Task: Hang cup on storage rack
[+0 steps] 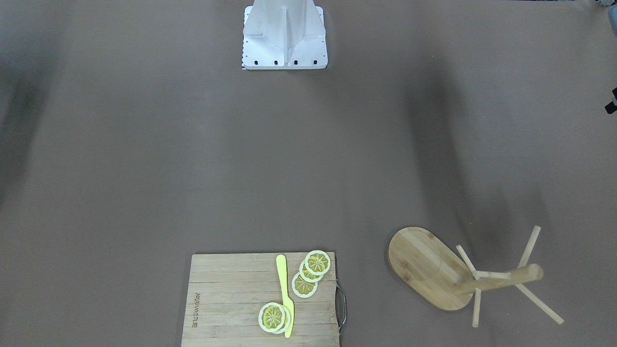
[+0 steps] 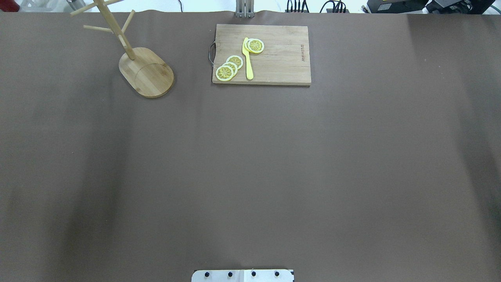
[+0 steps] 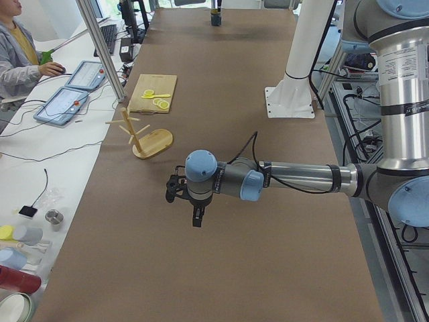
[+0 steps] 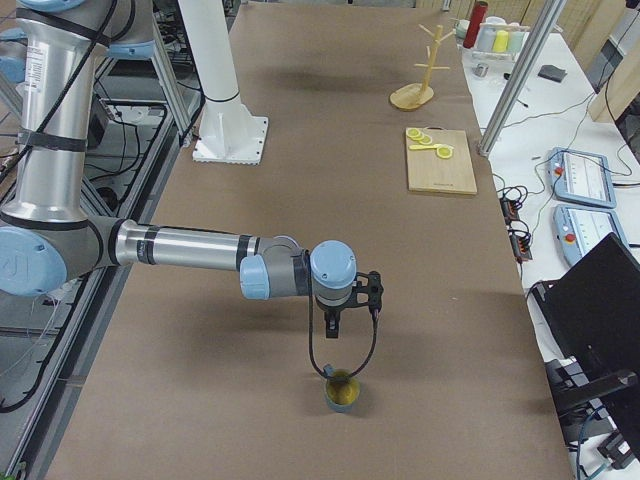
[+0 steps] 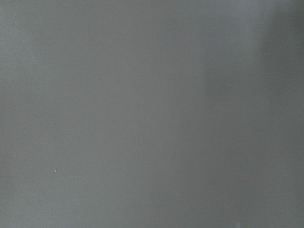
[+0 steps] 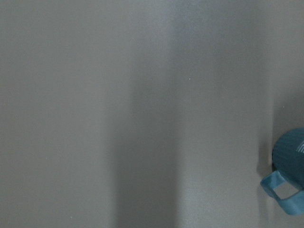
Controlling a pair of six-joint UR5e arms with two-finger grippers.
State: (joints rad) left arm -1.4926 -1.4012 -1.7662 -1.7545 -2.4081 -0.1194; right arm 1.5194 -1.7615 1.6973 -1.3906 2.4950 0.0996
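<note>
Nearest: the cup (image 4: 342, 392), upright on the brown table (image 2: 250, 164) at my right-hand end, mouth up, yellowish inside. In my right wrist view it sits at the lower right edge, handle at its lower left. My right gripper (image 4: 337, 325) hangs above the table near the cup, not touching it; fingers parted or closed, I cannot tell. My left gripper (image 3: 195, 218) hangs over the table toward the other end, and I cannot read its state either. The rack (image 2: 146, 72) stands upright by the far edge on my left, well apart from the cup. Near it, a cutting board (image 2: 280, 58) carries lemon slices (image 2: 225, 72) and a yellow knife (image 2: 248, 64).
</note>
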